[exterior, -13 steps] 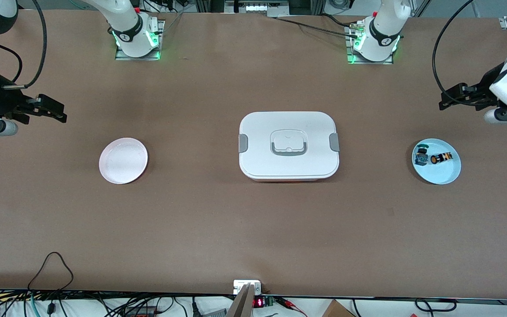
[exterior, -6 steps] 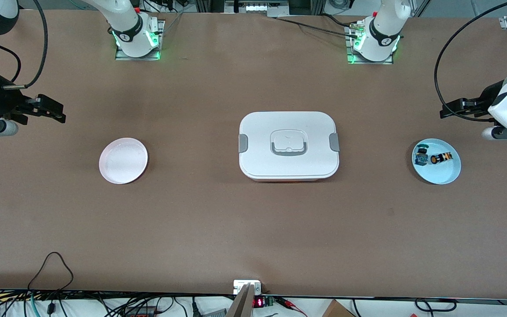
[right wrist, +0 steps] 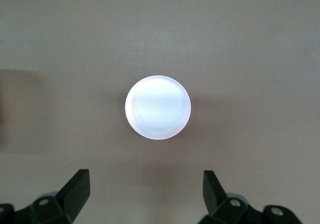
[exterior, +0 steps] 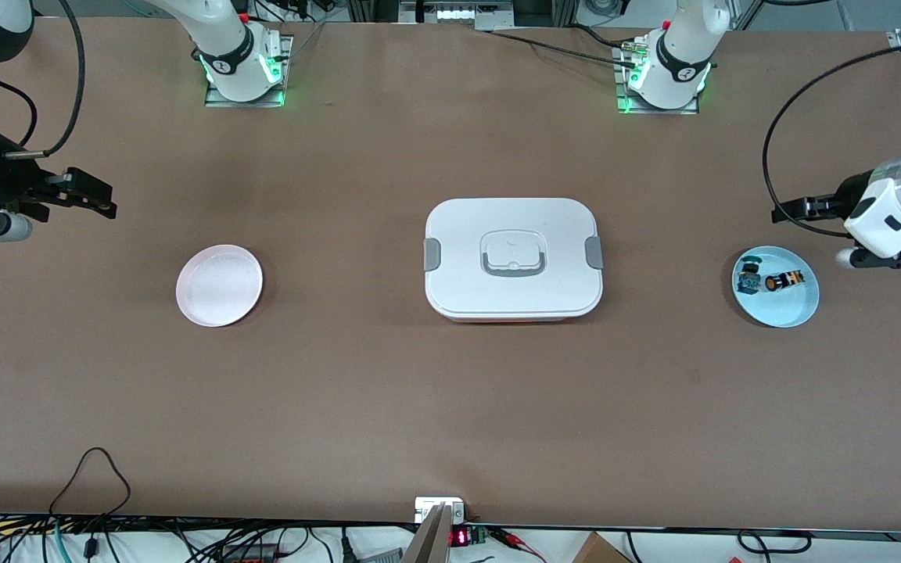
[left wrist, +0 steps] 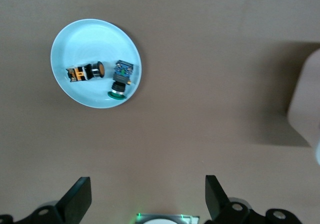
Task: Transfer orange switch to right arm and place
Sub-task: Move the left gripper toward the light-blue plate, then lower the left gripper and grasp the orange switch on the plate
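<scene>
The orange switch (exterior: 783,281) lies on its side on a light blue plate (exterior: 788,310) toward the left arm's end of the table. It also shows in the left wrist view (left wrist: 85,73), on that plate (left wrist: 92,39). My left gripper (exterior: 791,209) is open and empty, in the air over bare table close to the blue plate; the left wrist view shows its spread fingertips (left wrist: 147,194). My right gripper (exterior: 98,199) is open and empty and waits at the right arm's end, with its own view (right wrist: 146,189) over an empty pale pink plate (right wrist: 157,107).
A blue-and-black component with a green cap (exterior: 748,277) lies beside the switch on the blue plate. A white lidded box with grey clips (exterior: 513,258) stands mid-table. The pale pink plate (exterior: 219,285) lies toward the right arm's end.
The left arm has swung down toward the blue plate, and its gripper has come closer to it. The right arm and the objects have not moved.
</scene>
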Action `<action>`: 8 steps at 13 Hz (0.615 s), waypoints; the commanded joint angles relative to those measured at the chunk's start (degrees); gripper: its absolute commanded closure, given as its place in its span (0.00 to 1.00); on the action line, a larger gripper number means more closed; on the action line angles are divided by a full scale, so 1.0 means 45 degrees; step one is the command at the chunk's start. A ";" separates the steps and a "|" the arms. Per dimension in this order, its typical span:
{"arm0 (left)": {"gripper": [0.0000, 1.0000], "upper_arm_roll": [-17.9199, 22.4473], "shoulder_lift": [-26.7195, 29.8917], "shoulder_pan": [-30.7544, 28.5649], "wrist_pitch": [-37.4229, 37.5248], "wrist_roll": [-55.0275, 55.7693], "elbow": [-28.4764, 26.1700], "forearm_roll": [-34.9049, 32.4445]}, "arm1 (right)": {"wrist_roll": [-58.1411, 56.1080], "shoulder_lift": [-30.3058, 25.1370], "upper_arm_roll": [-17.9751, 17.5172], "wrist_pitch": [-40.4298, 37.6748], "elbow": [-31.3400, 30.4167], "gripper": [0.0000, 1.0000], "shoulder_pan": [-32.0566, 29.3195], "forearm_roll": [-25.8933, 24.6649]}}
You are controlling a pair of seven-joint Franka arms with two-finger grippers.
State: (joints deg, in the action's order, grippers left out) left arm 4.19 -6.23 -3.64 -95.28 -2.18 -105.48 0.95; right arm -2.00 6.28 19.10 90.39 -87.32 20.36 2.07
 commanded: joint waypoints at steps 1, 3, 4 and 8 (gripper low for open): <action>0.00 -0.0110 -0.0468 -0.1004 -0.1032 -0.1212 -0.0565 -0.0288 | -0.0142 -0.0146 -0.0025 0.0089 -0.0088 0.00 -0.0032 -0.0128; 0.00 -0.0129 -0.1151 -0.1786 -0.1462 -0.1468 -0.0681 -0.0308 | -0.0142 -0.0127 -0.0025 0.0108 -0.0088 0.00 -0.0013 -0.0128; 0.00 -0.0110 -0.1639 -0.1847 -0.1658 -0.1508 -0.0663 -0.0308 | -0.0142 -0.0146 -0.0025 0.0108 -0.0088 0.00 -0.0013 -0.0128; 0.00 -0.0110 -0.3242 -0.2295 -0.3432 -0.1643 -0.0682 -0.0327 | -0.0142 -0.0127 -0.0005 0.0108 -0.0088 0.00 -0.0032 -0.0128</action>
State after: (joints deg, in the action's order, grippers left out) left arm 4.37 -18.14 -12.29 -107.85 -8.31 -109.33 0.88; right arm -2.02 6.28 19.14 90.49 -87.32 20.35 2.07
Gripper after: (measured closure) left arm 0.000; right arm 0.000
